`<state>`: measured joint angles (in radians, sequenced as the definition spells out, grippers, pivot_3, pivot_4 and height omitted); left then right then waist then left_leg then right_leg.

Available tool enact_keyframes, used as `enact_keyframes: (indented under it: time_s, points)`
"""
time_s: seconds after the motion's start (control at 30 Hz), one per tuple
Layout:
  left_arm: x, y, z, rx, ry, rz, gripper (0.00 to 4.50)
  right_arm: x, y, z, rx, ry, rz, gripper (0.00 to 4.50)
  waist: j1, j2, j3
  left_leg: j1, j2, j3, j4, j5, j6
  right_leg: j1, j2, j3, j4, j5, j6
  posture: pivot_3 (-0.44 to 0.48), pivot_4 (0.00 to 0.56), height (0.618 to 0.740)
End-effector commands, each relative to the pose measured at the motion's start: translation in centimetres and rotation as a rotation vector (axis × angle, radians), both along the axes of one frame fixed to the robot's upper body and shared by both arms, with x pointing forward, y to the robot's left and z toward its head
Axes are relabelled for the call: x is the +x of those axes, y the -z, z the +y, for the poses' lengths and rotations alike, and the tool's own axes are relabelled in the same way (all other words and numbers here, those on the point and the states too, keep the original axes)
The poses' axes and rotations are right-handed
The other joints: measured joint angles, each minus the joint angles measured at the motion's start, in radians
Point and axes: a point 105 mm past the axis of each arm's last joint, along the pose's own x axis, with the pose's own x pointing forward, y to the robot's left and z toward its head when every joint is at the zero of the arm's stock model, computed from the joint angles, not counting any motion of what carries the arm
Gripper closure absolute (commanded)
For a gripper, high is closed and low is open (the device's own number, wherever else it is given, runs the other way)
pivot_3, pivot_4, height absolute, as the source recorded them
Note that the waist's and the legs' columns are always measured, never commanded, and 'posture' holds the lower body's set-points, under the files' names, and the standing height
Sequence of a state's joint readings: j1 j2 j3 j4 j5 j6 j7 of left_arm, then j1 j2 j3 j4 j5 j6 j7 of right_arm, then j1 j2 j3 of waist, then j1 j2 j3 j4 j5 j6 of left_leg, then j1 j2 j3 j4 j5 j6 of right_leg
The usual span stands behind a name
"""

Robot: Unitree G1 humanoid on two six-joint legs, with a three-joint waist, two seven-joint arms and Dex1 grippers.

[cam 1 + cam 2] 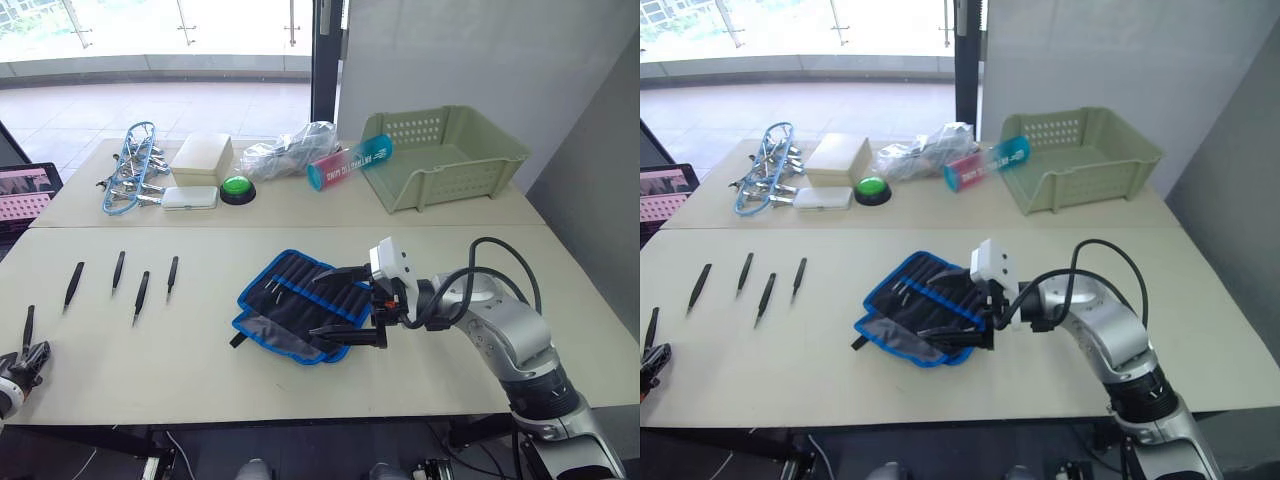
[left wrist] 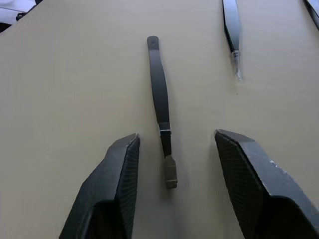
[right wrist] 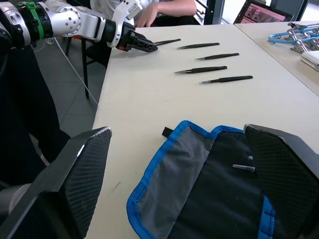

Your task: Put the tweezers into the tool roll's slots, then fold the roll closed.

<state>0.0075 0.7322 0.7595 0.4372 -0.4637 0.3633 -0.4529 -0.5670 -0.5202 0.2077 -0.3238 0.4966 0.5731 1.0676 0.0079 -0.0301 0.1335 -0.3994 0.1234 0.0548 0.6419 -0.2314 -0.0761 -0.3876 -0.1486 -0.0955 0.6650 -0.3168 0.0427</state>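
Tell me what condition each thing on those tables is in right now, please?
tool roll: unfolded flat, silvery tips showing in its slots.
loose tweezers: five lying on the table, outside the roll.
left gripper: jaws open, straddling one tweezer.
right gripper: jaws open over the roll.
green basket: upright, looks empty.

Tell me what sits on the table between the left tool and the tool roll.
Four loose tweezers lie between the left tool and the tool roll; the rest is bare table. The left eye view shows this.
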Motion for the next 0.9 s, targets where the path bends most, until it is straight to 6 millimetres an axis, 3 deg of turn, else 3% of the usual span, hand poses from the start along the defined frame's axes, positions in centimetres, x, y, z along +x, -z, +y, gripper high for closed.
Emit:
enact_keyframes:
  time_s: [0.03,0.17,0.43,0.73,0.8,0.9]
  points:
    - [0.2,1.5,-0.5,-0.024,0.021,0.050,3.19,-0.4,-1.5,0.0,0.029,-0.012,-0.048,0.00,0.004,0.000,0.000,0.000,0.000,0.000,0.000,0.000,0.000,0.000,0.000,0.000,0.000,0.000,0.000,0.000,0.150,0.716]
    - [0.5,1.5,-0.5,-0.021,0.029,0.052,4.48,-0.4,-1.4,-0.1,0.026,-0.003,-0.045,0.00,0.007,0.000,0.000,0.000,0.000,0.000,0.000,0.000,0.000,0.000,0.000,0.000,0.000,0.000,0.000,0.000,0.150,0.716]
    - [0.0,0.5,0.1,0.011,0.015,0.030,4.48,-0.1,-1.0,-0.4,0.027,0.021,-0.029,0.00,0.006,0.001,0.000,0.000,0.000,0.000,0.000,0.000,0.000,0.000,0.000,0.000,0.000,0.000,0.000,0.000,0.150,0.716]
    - [-2.0,-3.7,-0.2,0.108,0.017,-0.072,4.50,1.9,1.3,-1.7,0.049,0.145,0.017,2.91,-0.006,-0.003,0.000,-0.001,0.000,0.000,0.000,0.000,0.000,-0.001,0.000,0.000,0.000,0.000,0.000,0.000,0.150,0.716]
    - [-2.8,-5.6,-1.8,0.138,0.078,-0.107,4.50,2.6,2.1,-2.0,0.058,0.189,0.028,3.56,-0.012,-0.005,0.000,-0.001,0.000,0.000,0.000,0.000,0.000,-0.001,0.000,0.000,0.000,0.000,0.000,0.000,0.150,0.716]
    - [-3.2,-7.2,-5.8,0.134,0.228,-0.131,4.50,3.8,3.5,-2.3,0.057,0.254,0.032,4.47,-0.017,-0.006,0.000,-0.001,0.000,0.000,0.000,0.000,0.000,0.000,0.000,0.000,0.000,0.000,0.000,0.000,0.150,0.716]
